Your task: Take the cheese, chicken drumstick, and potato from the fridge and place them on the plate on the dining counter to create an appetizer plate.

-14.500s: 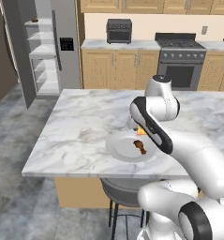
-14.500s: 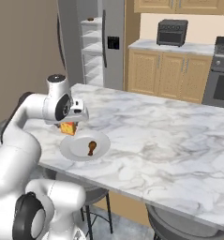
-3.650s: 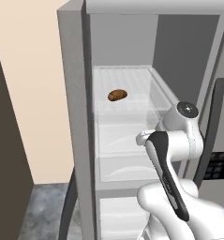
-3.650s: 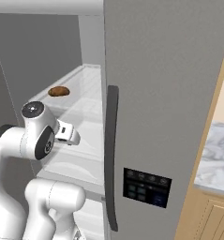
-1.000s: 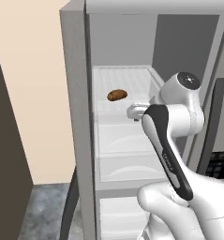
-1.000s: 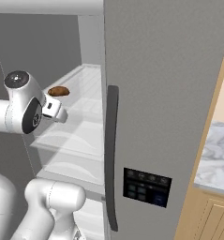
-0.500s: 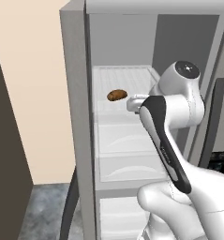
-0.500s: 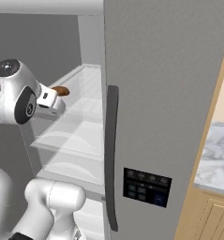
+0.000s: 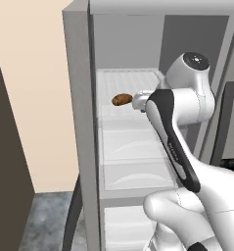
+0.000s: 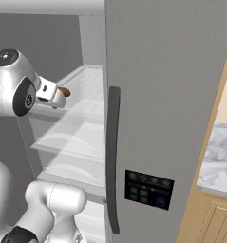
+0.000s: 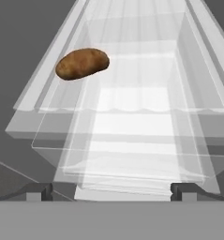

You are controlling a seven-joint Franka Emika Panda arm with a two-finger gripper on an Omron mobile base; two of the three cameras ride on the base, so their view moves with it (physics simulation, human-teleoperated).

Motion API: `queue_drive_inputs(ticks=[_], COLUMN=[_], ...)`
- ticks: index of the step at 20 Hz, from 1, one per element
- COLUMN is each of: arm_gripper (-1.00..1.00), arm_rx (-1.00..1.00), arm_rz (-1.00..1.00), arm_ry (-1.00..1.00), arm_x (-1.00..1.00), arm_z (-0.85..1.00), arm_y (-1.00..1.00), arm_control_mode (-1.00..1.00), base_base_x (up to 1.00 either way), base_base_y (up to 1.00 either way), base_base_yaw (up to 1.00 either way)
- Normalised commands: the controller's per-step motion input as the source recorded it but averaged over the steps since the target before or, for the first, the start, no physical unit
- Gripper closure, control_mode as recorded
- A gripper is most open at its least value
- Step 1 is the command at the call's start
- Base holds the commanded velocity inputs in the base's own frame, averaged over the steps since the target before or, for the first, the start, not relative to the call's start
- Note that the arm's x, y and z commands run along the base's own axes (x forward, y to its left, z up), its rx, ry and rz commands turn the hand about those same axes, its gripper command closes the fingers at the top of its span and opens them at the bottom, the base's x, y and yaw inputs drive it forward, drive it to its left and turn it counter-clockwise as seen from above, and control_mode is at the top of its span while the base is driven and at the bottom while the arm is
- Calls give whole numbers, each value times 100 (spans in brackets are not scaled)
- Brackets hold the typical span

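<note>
2 base views flank the fridge [image 9: 79, 122]; hand view faces its shelf [image 11: 132, 112].

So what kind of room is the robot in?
Most likely a kitchen. The tall grey steel fridge stands open, a brown oval potato sits on its white shelf, and a white marble counter on light wood shows at the right.

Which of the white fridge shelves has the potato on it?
The top shelf, at the height of the open gripper. The potato lies near its left side; the levels below it carry no food.
</note>
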Motion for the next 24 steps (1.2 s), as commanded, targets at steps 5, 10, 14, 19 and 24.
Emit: queue_drive_inputs(ticks=[5, 10, 14, 19, 24], arm_gripper=[-100, -100, -100, -100, -100], arm_rx=[0, 0, 0, 0, 0], arm_rz=[0, 0, 4, 6, 9], arm_ry=[-7, -2, 0, 0, 0], arm_x=[21, 33, 36, 28, 31], arm_z=[-10, 0, 0, 0, 0], arm_y=[0, 0, 0, 0, 0], arm_control_mode=[-100, -100, -100, -100, -100], base_base_x=[0, 0, 0, 0, 0], base_base_y=[0, 0, 0, 0, 0], base_base_yaw=[0, 0, 0, 0, 0])
